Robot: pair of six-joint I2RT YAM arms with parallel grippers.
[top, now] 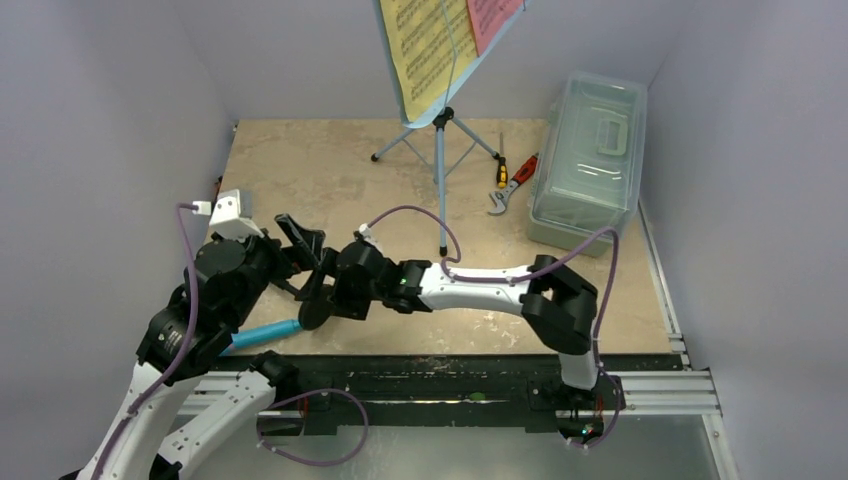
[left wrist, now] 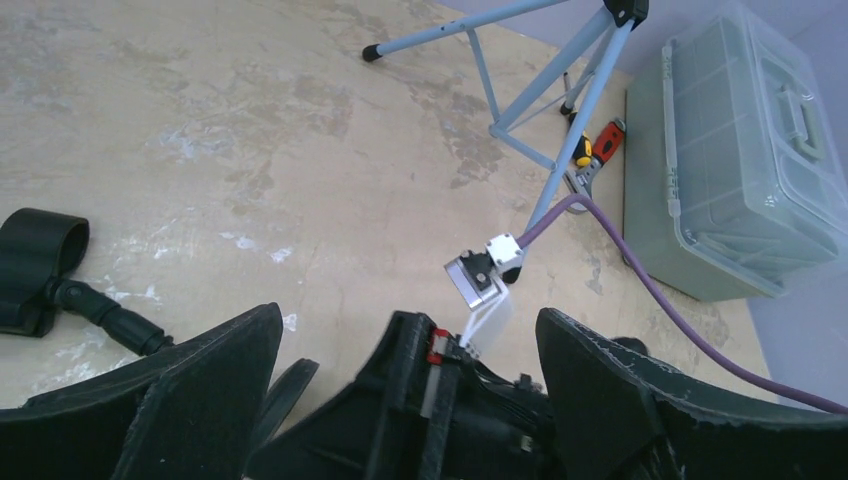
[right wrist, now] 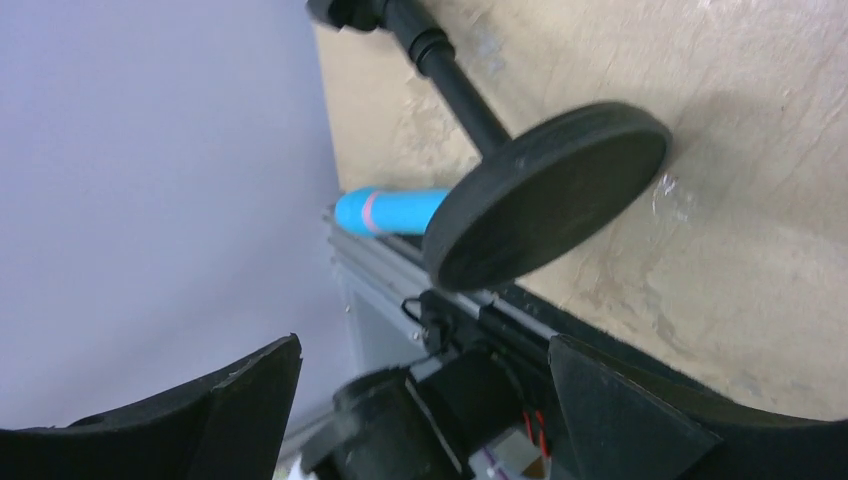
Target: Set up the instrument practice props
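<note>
The light blue music stand stands on its tripod legs at the back, with yellow and pink pages on it. The black mic stand lies on its side at the near left. Its round base is tipped on edge and its clip rests on the table. The cyan microphone lies by the front edge, left of the base. My left gripper and right gripper face each other beside the base. Both are open and hold nothing.
A clear lidded box sits at the back right. A screwdriver and a red-handled wrench lie just left of it. Purple cables loop over both arms. Grey walls close in the left, back and right sides.
</note>
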